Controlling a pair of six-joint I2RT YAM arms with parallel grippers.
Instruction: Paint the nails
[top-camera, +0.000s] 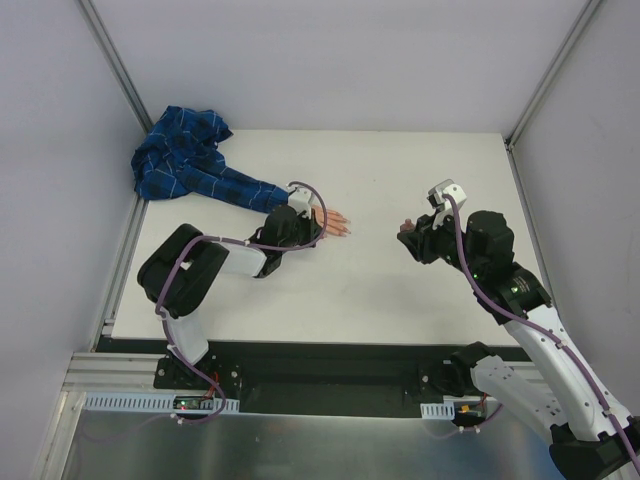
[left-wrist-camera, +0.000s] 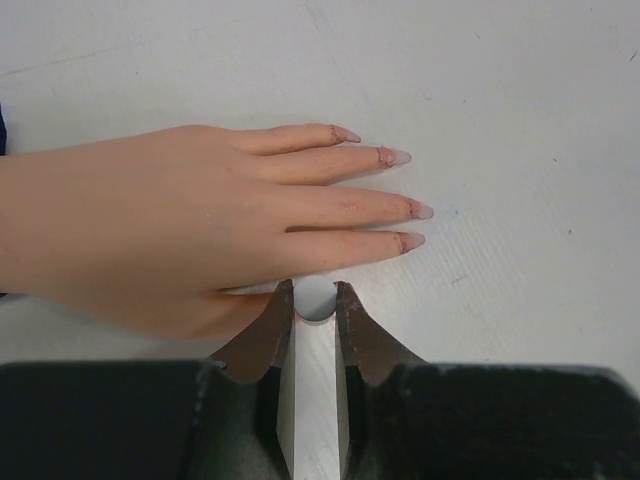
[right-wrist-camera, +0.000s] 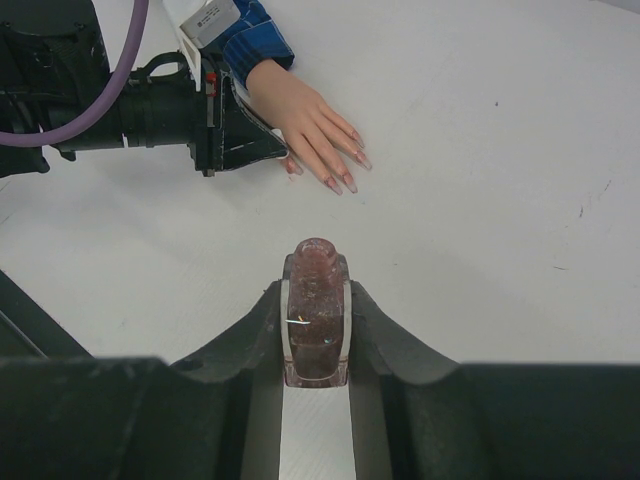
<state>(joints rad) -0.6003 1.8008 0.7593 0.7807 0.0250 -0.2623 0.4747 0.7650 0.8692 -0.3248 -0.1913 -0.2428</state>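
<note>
The pale fake hand (top-camera: 337, 222) lies flat on the white table, fingers pointing right, with a blue plaid sleeve (top-camera: 200, 170). Its nails (left-wrist-camera: 420, 211) are pinkish-mauve at the fingertips; they also show in the right wrist view (right-wrist-camera: 345, 182). My left gripper (left-wrist-camera: 315, 292) sits right beside the thumb side of the hand (left-wrist-camera: 200, 220), shut on a small round grey cap end (left-wrist-camera: 315, 302), probably the brush handle. My right gripper (right-wrist-camera: 317, 285) is shut on an uncapped reddish glitter polish bottle (right-wrist-camera: 317, 310), held upright to the right of the hand (right-wrist-camera: 305, 115).
The plaid shirt bunches in the back left corner (top-camera: 180, 145). Enclosure walls and a metal rail (top-camera: 125, 250) bound the table's left side, and a post stands at the back right (top-camera: 515, 135). The left arm (right-wrist-camera: 120, 110) stretches across the table toward the hand.
</note>
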